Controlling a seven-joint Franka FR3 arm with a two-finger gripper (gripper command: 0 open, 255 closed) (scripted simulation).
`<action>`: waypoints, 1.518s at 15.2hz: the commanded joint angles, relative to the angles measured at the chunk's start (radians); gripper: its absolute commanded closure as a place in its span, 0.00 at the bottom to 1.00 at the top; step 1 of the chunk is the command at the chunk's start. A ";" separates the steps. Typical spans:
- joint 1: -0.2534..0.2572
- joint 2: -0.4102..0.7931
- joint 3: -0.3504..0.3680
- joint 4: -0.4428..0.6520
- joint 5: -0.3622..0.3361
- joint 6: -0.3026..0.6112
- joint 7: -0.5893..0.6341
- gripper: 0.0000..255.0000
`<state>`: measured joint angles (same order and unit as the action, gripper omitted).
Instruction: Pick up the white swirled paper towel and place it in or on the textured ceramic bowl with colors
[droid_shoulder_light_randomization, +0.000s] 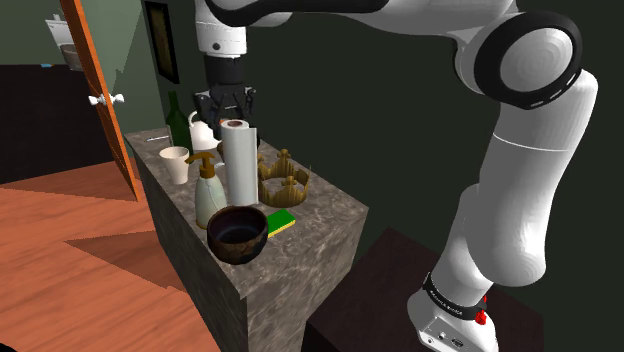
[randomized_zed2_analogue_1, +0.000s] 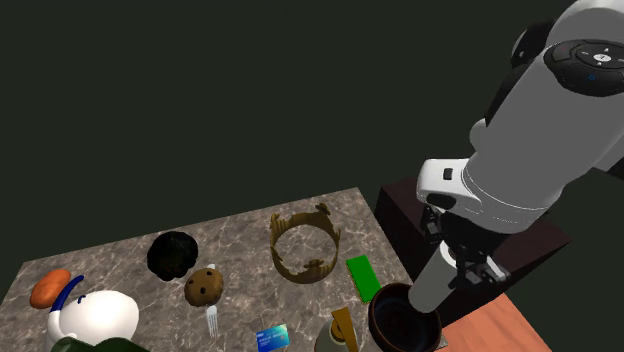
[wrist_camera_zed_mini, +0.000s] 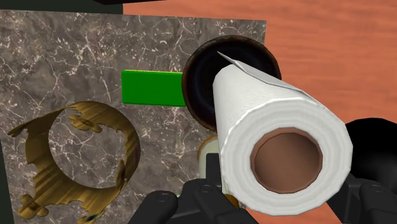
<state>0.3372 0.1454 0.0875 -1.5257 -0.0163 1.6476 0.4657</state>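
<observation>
The white paper towel roll (droid_shoulder_light_randomization: 238, 160) stands upright on its end beside the spray bottle. My gripper (droid_shoulder_light_randomization: 228, 116) comes down on the roll's top and is shut on it. In the wrist view the roll (wrist_camera_zed_mini: 280, 140) sits clasped between the two fingers (wrist_camera_zed_mini: 207, 194), its brown core facing the camera. The dark brown bowl (droid_shoulder_light_randomization: 238, 232) stands near the counter's front corner, just beyond the roll's far end (wrist_camera_zed_mini: 198, 79). In the second exterior view the roll (randomized_zed2_analogue_1: 437, 278) hangs under the gripper (randomized_zed2_analogue_1: 463, 266) right by the bowl's rim (randomized_zed2_analogue_1: 400, 322).
A golden crown (droid_shoulder_light_randomization: 282, 178) and a green sponge (droid_shoulder_light_randomization: 282, 222) lie beside the roll. A spray bottle (droid_shoulder_light_randomization: 208, 190), white cup (droid_shoulder_light_randomization: 176, 163), pitcher and green bottle (droid_shoulder_light_randomization: 178, 118) crowd the counter's far side. The counter drops to a wooden floor past the bowl.
</observation>
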 joint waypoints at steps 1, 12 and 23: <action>0.000 -0.002 0.000 -0.034 0.000 0.032 0.001 1.00; -0.001 -0.003 -0.001 -0.183 0.000 0.180 0.001 1.00; -0.001 0.002 -0.001 -0.223 -0.001 0.226 0.002 1.00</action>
<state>0.3362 0.1477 0.0868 -1.7490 -0.0171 1.8735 0.4676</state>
